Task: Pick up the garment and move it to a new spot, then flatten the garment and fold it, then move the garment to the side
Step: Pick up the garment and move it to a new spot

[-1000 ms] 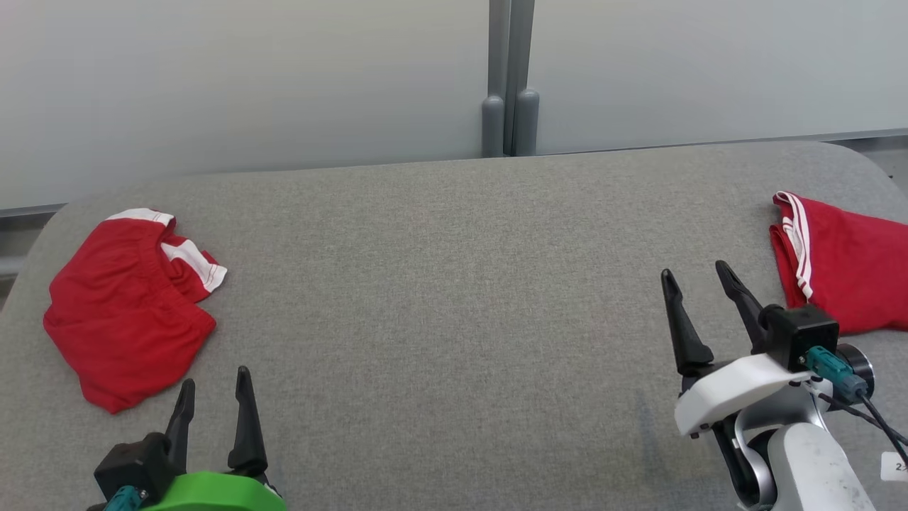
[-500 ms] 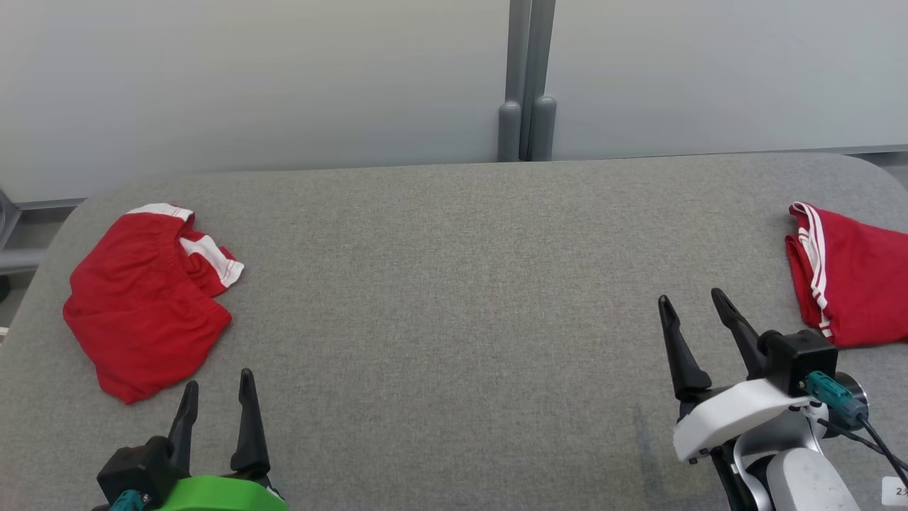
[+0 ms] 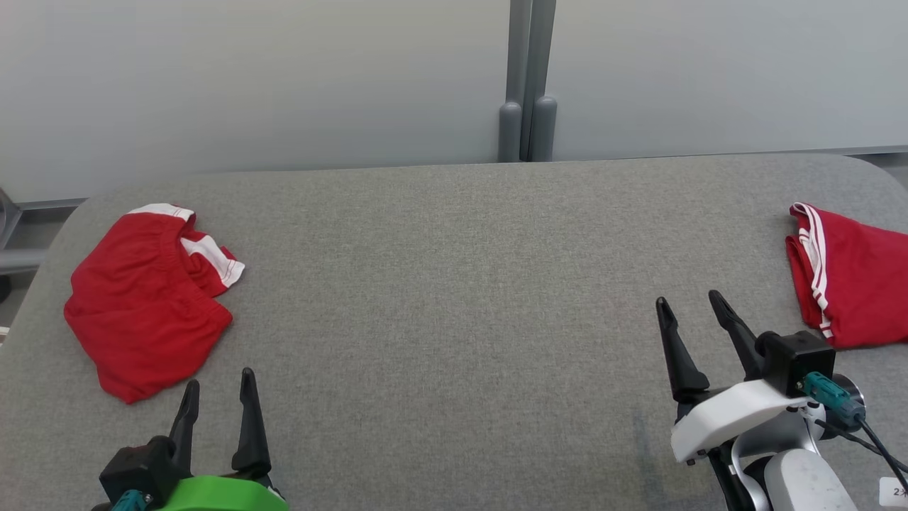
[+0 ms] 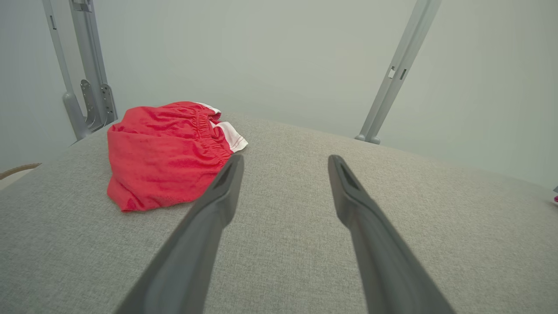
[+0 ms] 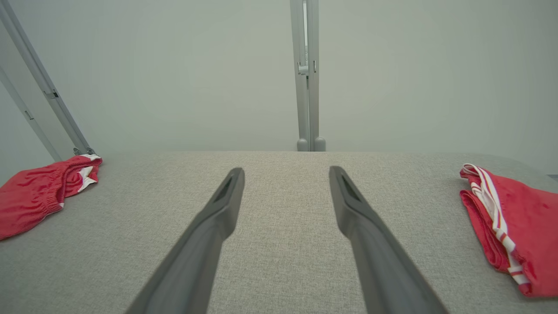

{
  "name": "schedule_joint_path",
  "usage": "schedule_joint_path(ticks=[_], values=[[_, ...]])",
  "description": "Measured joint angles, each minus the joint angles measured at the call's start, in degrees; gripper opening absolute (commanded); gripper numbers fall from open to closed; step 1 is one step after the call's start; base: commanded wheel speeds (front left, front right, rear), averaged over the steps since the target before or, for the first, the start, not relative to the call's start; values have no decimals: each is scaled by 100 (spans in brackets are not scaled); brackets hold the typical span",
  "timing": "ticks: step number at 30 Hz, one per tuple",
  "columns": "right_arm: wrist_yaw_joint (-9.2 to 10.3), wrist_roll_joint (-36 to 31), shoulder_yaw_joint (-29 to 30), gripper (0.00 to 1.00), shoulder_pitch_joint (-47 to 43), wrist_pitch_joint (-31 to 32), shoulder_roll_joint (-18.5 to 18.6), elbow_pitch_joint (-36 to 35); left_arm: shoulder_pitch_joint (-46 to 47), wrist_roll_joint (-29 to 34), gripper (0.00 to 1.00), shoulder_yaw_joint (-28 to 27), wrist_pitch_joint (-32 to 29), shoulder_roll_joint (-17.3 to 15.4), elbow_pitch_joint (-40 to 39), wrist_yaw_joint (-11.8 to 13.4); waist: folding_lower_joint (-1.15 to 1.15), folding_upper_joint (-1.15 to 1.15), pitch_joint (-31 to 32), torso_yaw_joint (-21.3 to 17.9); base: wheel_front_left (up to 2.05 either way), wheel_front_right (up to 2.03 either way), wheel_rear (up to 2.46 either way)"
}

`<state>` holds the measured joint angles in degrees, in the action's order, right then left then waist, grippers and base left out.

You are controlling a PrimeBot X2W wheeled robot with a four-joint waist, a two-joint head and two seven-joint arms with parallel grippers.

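Note:
A crumpled red garment (image 3: 142, 298) with a white-trimmed waistband lies at the left end of the grey padded table (image 3: 454, 284); it also shows in the left wrist view (image 4: 165, 161) and the right wrist view (image 5: 30, 196). My left gripper (image 3: 218, 378) hovers open near the front edge, just right of and nearer than that garment, nothing between its fingers (image 4: 218, 205). My right gripper (image 3: 688, 298) stands open and empty at the right front. Beside it on the right lies a second red garment (image 3: 851, 277), folded, with white stripes (image 5: 523, 226).
Pale wall panels with a grey upright post (image 3: 526, 78) stand behind the table's far edge. The table's corners are rounded. A broad stretch of bare grey fabric lies between the two garments.
The head camera has shifted, so the whole picture slid right and down. My right gripper has drawn back slightly. Both garments lie as before and both grippers stay open.

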<state>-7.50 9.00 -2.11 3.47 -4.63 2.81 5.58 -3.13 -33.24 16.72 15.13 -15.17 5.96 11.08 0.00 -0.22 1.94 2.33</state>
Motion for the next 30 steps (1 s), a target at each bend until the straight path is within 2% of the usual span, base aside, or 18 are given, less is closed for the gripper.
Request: schedule_joint_path(ticks=[7,14,22,30], values=[[0,-2,5,100,-35,-2,0,-1,8,53,100,-19,0,26,41,-47,0,0,2,96,0,0,0],[0,-7,16,100,-93,-51,0,-13,16,103,100,-9,-45,24,-49,12,0,0,4,467,0,0,0],[0,51,-71,100,-107,-110,-3,-7,2,110,100,-22,-110,-55,-190,93,0,0,-6,1203,0,0,0],[0,138,-229,100,-88,-177,-4,100,-103,107,100,-60,-145,-145,-244,131,0,0,-26,2138,0,0,0]])
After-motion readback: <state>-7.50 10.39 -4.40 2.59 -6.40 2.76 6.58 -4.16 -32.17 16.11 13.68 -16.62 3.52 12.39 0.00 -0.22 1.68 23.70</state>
